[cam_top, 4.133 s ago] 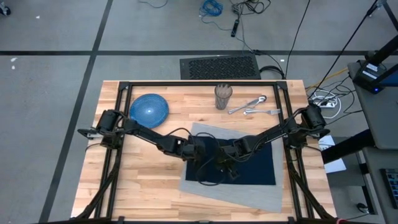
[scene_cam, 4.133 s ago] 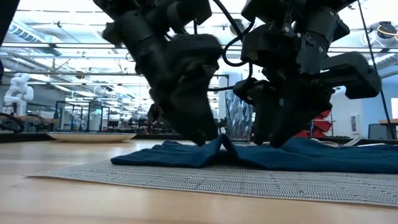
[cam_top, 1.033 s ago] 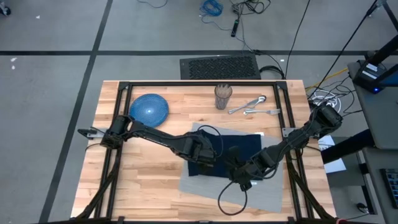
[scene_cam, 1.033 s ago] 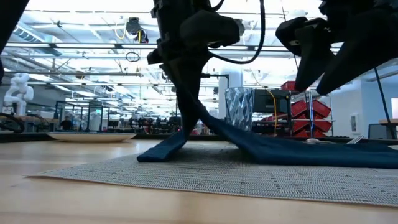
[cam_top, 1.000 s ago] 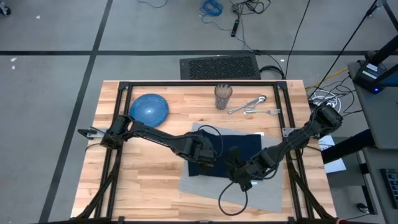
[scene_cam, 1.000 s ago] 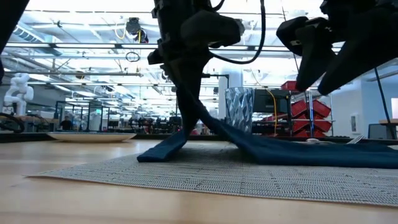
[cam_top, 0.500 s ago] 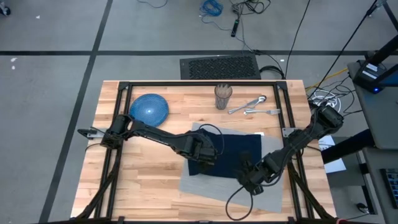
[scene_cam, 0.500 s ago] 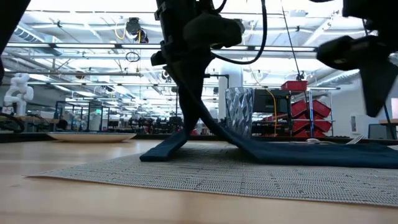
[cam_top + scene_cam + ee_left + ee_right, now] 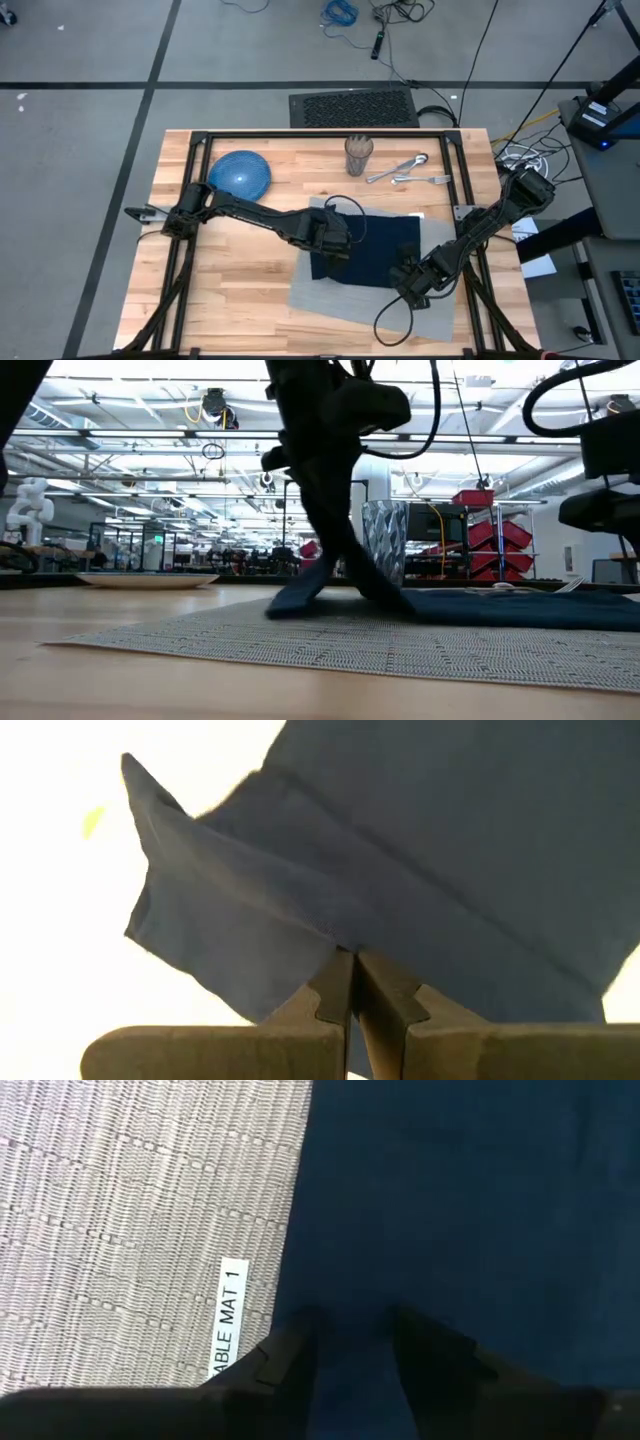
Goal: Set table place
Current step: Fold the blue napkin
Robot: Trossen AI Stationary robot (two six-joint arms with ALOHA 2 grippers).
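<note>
A navy napkin [image 9: 375, 250] lies on the grey placemat [image 9: 330, 295], the place, on the wooden table [image 9: 230, 270]. My left gripper [image 9: 335, 243] is over the napkin's left part, shut on a raised fold of it [image 9: 345, 952]. My right gripper [image 9: 408, 282] hovers open just above the napkin's near edge; in its wrist view the right gripper [image 9: 345, 1338] shows one finger on each side of bare cloth, next to the mat's white label [image 9: 230, 1315]. In the low view its fingers are out of sight. My left gripper pinches a raised fold of the napkin [image 9: 330, 932], near the cloth's left end, between its two shut fingers. The fingers come from above, slanting down. The cloth rises from the mat to the fingers like a tent [image 9: 305, 592], and its right part lies flat on the placemat.
A blue plate [image 9: 240, 173] sits at the far left. A patterned cup [image 9: 359, 155] and loose cutlery [image 9: 405, 170] lie along the far edge. The black frame rails [image 9: 190, 200] run along both sides. Bare wood shows at the near left.
My right gripper has gone toward the table's right edge and down, and has turned at the wrist, staying open. My left gripper has carried its fold a little rightward; the napkin's left end has slid right along the mat while its right part stayed flat.
</note>
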